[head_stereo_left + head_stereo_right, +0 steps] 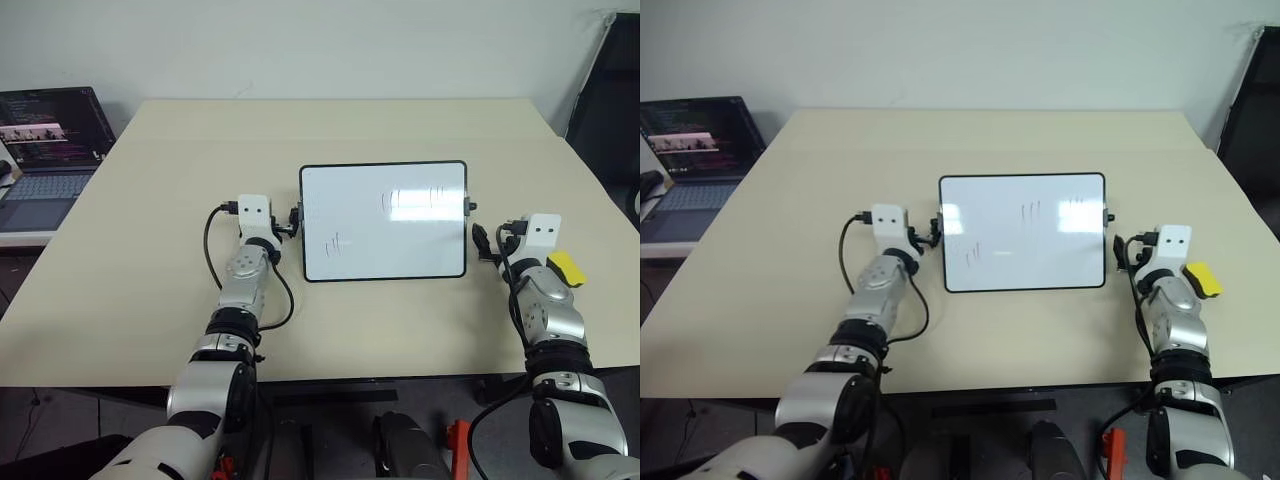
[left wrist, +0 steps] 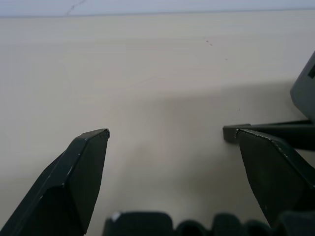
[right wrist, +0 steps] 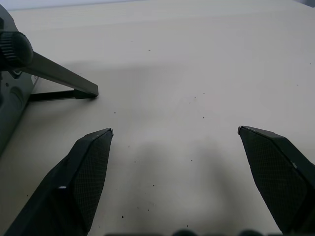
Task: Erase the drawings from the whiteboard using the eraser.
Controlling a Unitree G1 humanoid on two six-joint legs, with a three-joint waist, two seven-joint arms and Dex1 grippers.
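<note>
Left eye view: whiteboard [image 1: 384, 222] long axis crosswise.

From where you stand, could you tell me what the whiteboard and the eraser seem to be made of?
The whiteboard: glossy white coated panel, since it reflects light; the thin black frame looks like plastic. The eraser: matte yellow block, probably foam or plastic; I cannot tell which.

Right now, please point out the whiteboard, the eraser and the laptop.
whiteboard [image 1: 385, 262]: left eye view, bare white surface near its lower edge.
eraser [image 1: 566, 267]: left eye view, middle of the yellow block.
laptop [image 1: 50, 186]: left eye view, its keyboard.
</note>
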